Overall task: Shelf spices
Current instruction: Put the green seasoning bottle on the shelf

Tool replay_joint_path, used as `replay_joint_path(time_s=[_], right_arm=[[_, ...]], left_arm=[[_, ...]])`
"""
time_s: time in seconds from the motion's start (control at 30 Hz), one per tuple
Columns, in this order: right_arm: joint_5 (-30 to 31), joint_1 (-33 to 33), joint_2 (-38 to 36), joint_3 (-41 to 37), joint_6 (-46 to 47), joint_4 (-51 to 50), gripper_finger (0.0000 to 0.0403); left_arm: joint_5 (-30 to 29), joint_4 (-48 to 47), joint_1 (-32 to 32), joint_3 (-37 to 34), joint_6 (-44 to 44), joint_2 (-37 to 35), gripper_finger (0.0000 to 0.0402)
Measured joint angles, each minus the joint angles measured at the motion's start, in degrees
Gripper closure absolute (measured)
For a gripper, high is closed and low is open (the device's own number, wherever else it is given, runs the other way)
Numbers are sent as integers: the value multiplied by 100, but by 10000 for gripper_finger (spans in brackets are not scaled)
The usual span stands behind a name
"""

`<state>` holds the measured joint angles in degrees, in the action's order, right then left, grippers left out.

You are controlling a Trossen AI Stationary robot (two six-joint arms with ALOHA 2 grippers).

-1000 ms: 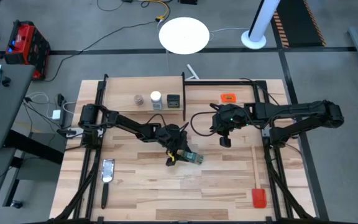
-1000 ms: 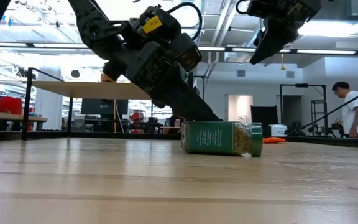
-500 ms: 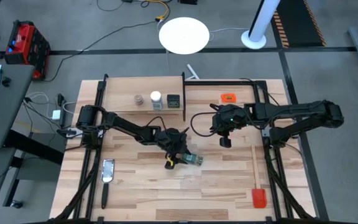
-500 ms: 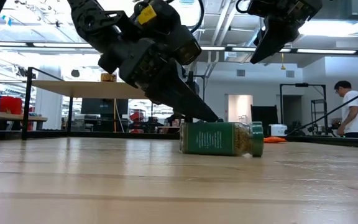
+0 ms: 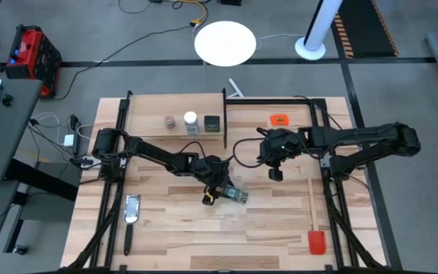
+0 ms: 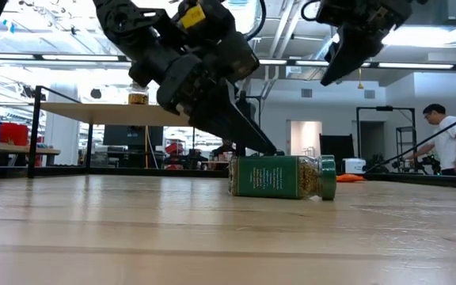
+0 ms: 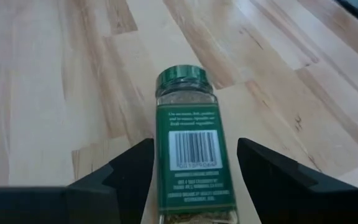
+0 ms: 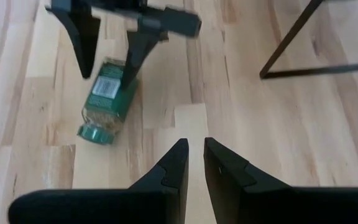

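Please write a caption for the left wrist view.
Open left gripper straddling the green-lidded jar lying on the wooden table.

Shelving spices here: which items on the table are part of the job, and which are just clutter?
Job: green-lidded jar lying on its side between the left gripper fingers; shelf holding brownish jar, white-lidded jar, black tin.

Clutter: orange tag, red spatula, grater.
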<state>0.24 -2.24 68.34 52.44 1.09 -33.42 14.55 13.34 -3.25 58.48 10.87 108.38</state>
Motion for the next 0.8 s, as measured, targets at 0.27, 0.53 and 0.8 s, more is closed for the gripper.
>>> replay_joint_path(time_s=[0.27,0.53,0.8], right_arm=[[-1,-2,0,-240,44,217,347],[-1,-2,0,-329,43,344,347],[-1,-4,0,-329,43,390,347]], left_arm=[[57,-44,16,2,0,-2,175],[175,-28,26,2,109,-2,175],[294,-15,68,0,216,44,175]])
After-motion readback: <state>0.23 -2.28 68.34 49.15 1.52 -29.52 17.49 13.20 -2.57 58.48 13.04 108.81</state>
